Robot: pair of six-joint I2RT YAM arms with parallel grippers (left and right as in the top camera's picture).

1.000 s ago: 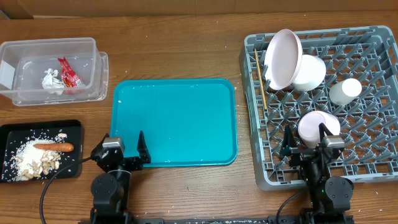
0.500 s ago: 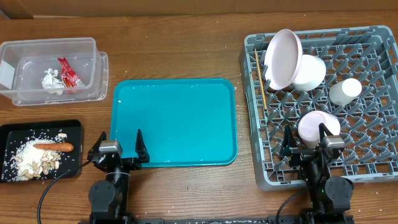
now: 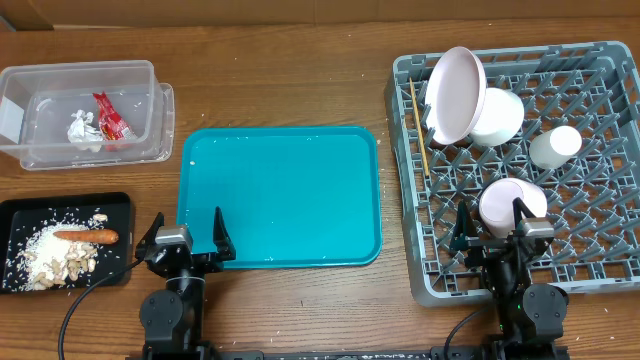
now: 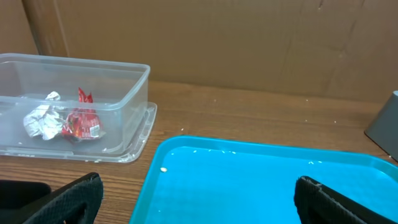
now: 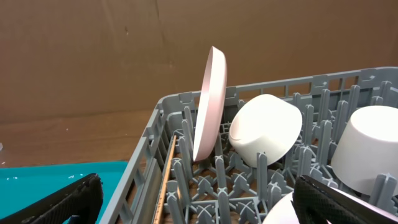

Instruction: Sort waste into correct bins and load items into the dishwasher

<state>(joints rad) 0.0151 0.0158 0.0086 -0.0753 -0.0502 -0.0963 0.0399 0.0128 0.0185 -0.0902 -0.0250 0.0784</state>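
While both arms sit at the near table edge, the left gripper [image 3: 186,224] has its fingers spread wide and holds nothing, at the near edge of the teal serving tray [image 3: 280,195]. The right gripper [image 3: 490,220] is likewise wide open and empty, over the grey rack [image 3: 410,200], just beside the smaller plate [image 3: 512,198]. The rack also holds the large plate [image 3: 455,90] on edge, the bowl [image 3: 500,115], the cup [image 3: 555,145] and the chopsticks [image 3: 418,125]. The red wrapper [image 3: 110,115] and paper wad [image 3: 82,128] lie in the clear tub [image 3: 80,70]. The sausage [image 3: 88,237] and food scraps [image 3: 45,262] lie in the black tray [image 3: 122,200].
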